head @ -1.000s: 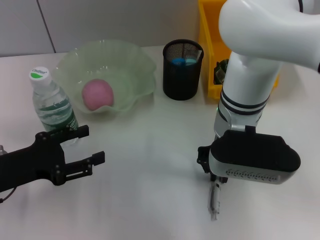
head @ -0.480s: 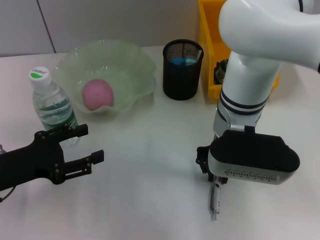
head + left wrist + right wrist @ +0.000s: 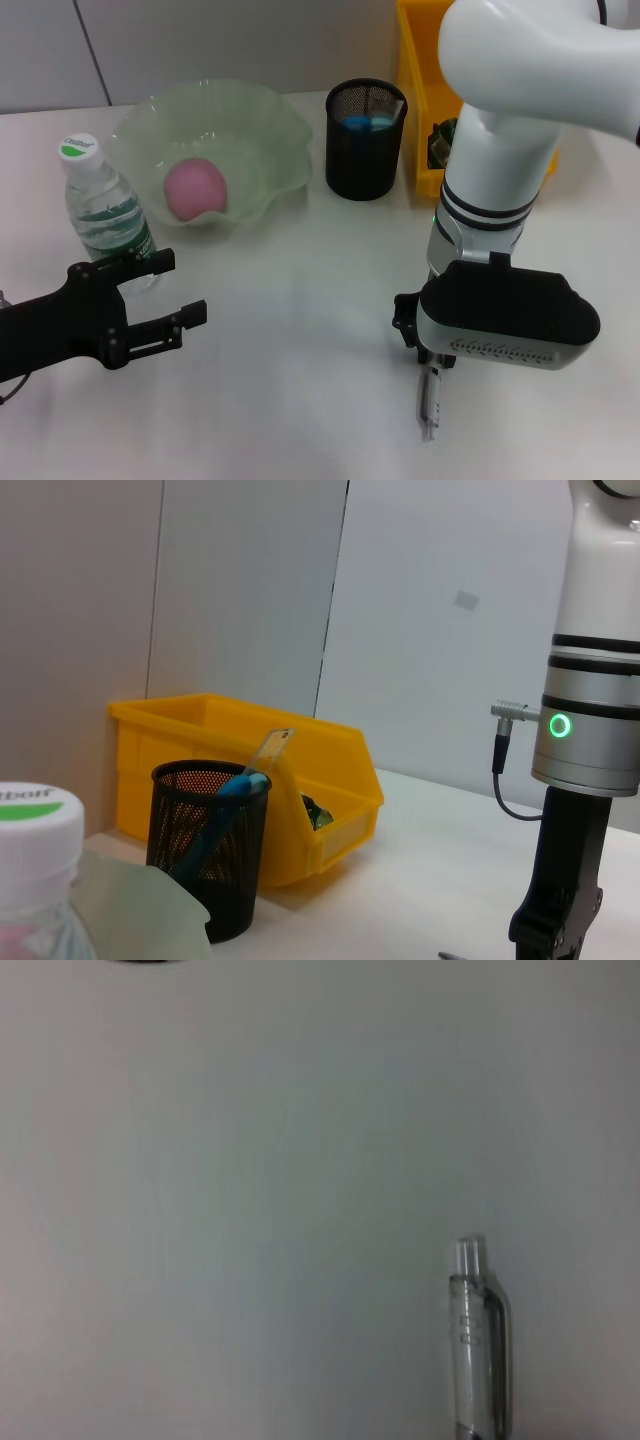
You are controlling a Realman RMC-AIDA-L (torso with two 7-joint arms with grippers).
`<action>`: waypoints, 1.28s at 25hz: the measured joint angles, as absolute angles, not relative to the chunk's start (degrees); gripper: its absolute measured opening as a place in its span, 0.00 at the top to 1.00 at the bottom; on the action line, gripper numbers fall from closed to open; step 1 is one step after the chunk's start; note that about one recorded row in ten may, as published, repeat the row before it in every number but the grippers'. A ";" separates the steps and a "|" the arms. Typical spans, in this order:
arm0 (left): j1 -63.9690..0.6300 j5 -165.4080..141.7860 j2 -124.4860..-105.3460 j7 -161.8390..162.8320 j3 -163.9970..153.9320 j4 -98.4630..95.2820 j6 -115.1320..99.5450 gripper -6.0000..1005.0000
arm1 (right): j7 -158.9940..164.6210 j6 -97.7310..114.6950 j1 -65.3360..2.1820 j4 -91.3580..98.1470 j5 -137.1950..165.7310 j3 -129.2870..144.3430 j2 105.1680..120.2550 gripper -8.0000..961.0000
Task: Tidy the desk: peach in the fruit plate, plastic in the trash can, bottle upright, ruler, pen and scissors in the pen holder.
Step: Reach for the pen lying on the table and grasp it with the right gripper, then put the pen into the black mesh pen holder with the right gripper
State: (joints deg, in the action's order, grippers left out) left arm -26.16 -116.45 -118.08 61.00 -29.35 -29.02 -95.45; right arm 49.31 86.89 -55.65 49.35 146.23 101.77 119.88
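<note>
White desk (image 3: pixel 300 400), pen (image 3: pixel 428 400) unmoved, right gripper (image 3: pixel 432 372) still low

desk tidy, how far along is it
Mostly done: the peach sits in the fruit plate, the bottle stands upright, and the scissors and ruler are in the pen holder. In hand: the right hand is down over the pen on the desk. Left: pen into the holder. The left hand idles, open, near the bottle.
</note>
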 joint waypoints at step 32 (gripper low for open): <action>-25.00 -114.14 -118.11 60.33 -28.45 -29.62 -95.13 0.38 | 50.70 98.65 -55.81 56.04 140.52 74.61 119.16 0.86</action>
